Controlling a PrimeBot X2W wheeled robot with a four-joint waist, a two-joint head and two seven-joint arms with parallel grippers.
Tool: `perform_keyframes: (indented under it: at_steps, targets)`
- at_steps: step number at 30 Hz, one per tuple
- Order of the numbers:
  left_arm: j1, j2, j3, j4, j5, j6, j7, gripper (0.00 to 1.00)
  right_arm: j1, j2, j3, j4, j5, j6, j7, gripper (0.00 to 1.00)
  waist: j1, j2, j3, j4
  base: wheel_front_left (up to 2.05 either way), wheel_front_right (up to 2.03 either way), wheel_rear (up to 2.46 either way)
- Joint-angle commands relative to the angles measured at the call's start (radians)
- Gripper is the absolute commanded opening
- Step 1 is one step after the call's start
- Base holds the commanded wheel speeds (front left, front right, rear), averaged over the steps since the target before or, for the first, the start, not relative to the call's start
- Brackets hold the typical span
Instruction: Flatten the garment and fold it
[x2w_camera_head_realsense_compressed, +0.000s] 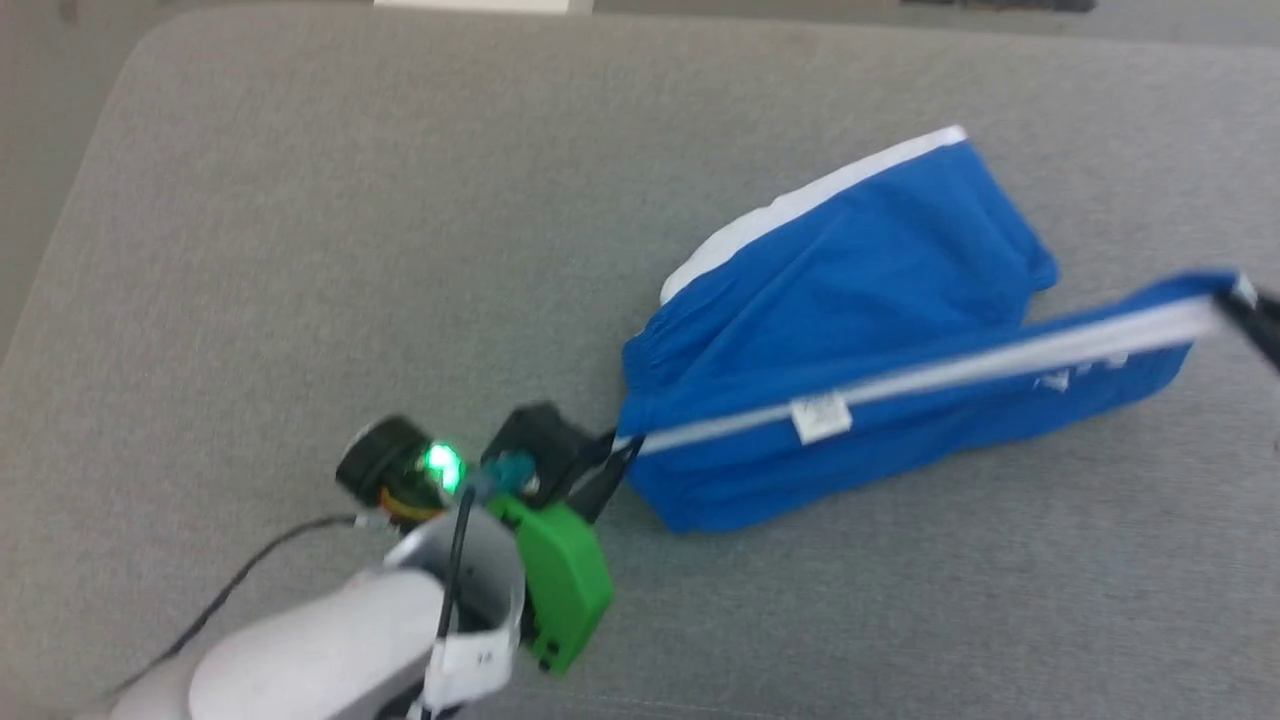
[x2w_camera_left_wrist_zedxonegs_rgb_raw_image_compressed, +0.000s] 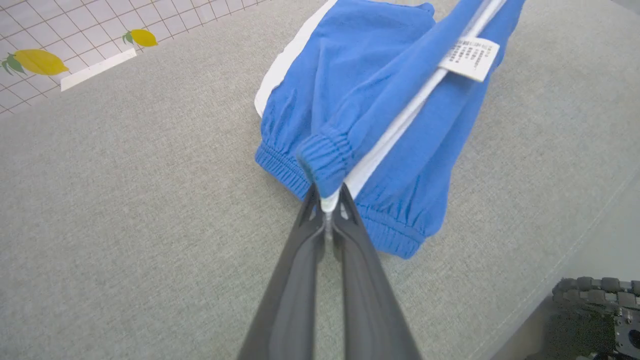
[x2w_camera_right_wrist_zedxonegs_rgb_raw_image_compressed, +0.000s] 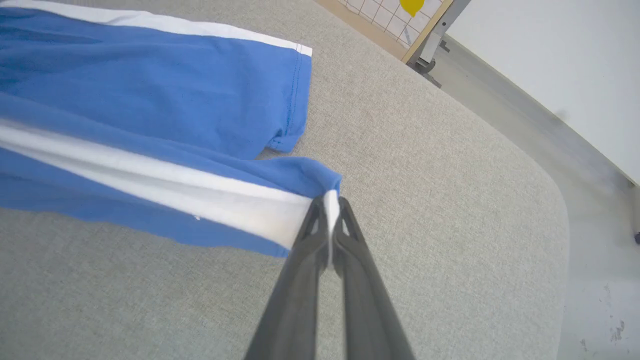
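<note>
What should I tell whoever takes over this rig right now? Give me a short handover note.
Left gripper: shut on the shorts, at the elastic waistband end of the white side stripe.
Right gripper: shut on the same stripe at the leg hem end.
Shorts: on the grey padded surface, right of centre in the head view. The stripe is pulled taut between the two grippers, with the small white label hanging from it. The rest lies bunched, one leg doubled behind.
Done: one side edge gripped at both ends and stretched.
Left: lay the lifted side over the other leg to finish the fold. No fold made yet.
</note>
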Motion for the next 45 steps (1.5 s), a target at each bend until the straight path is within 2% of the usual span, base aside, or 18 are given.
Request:
perform_keyframes:
  at_steps: [1,7,12,17,24,25,26,27,29,30,31,32,38,45]
  targets:
    - [-0.034,-0.009,0.011,0.004,-0.005,-0.008,0.009,0.0,-0.054,-0.008,0.013,0.015,-0.006,-0.009,0.017,0.0,0.0001,0.0,0.092,0.072,0.0,0.0,0.0]
    - [-0.142,-0.065,0.035,0.064,0.0,-0.046,0.041,0.0,-0.293,0.002,0.106,0.138,-0.003,-0.009,0.101,0.0,0.0001,0.0,0.182,0.119,0.0,0.0,0.0]
    - [-0.204,-0.114,0.058,0.139,-0.002,-0.067,0.033,0.0,-0.472,0.011,0.192,0.26,-0.026,-0.009,0.122,0.0,0.0001,0.0,0.243,0.153,0.0,0.0,0.0]
    - [-0.238,-0.16,0.067,0.209,0.002,-0.085,0.007,0.0,-0.59,0.018,0.269,0.362,-0.049,-0.009,0.097,0.0,0.0001,0.0,0.283,0.18,0.0,0.0,0.0]
    - [-0.257,-0.222,0.07,0.291,0.005,-0.099,-0.032,0.0,-0.67,0.016,0.361,0.477,-0.081,-0.009,0.011,0.01,0.0001,0.0,0.296,0.198,0.0,0.0,0.0]
    - [-0.258,-0.229,0.069,0.303,0.005,-0.101,-0.037,0.0,-0.677,0.019,0.37,0.493,-0.08,-0.009,-0.006,0.19,0.0001,0.0,0.295,0.197,0.0,0.0,0.0]
    - [-0.257,-0.234,0.068,0.313,0.004,-0.102,-0.041,0.0,-0.681,0.022,0.377,0.503,-0.079,-0.009,-0.024,0.47,0.0001,0.0,0.293,0.196,0.0,0.0,0.0]
    - [-0.255,-0.239,0.067,0.324,0.003,-0.105,-0.046,0.0,-0.685,0.028,0.381,0.519,-0.075,-0.009,-0.047,1.0,0.0001,0.0,0.289,0.194,0.0,0.0,0.0]
    - [-0.25,-0.246,0.063,0.345,0.001,-0.11,-0.054,0.0,-0.688,0.042,0.387,0.548,-0.06,-0.009,-0.086,1.0,0.0001,0.0,0.278,0.188,0.0,0.0,0.0]
    - [-0.247,-0.248,0.062,0.353,0.001,-0.112,-0.058,0.1,-0.689,0.047,0.389,0.561,-0.054,-0.009,-0.104,1.0,0.0001,0.0,0.272,0.185,0.0,0.0,0.0]
    - [-0.243,-0.249,0.062,0.363,0.002,-0.112,-0.067,0.84,-0.688,0.053,0.395,0.573,-0.05,-0.009,-0.126,1.0,0.0001,0.0,0.261,0.181,0.0,0.0,0.0]
    - [-0.239,-0.251,0.061,0.371,0.002,-0.112,-0.073,1.0,-0.687,0.057,0.402,0.58,-0.046,-0.009,-0.144,1.0,0.0001,0.0,0.251,0.177,0.0,0.0,0.0]
    - [-0.208,-0.236,0.078,0.397,-0.006,-0.106,-0.128,1.0,-0.657,0.073,0.443,0.605,0.009,-0.009,-0.289,1.0,0.0001,0.0,0.146,0.15,0.0,0.0,0.0]
    - [-0.141,-0.175,0.133,0.374,-0.03,-0.074,-0.225,1.0,-0.568,0.064,0.464,0.598,0.073,-0.009,-0.494,1.0,0.0001,0.0,-0.005,0.125,0.0,0.0,0.0]
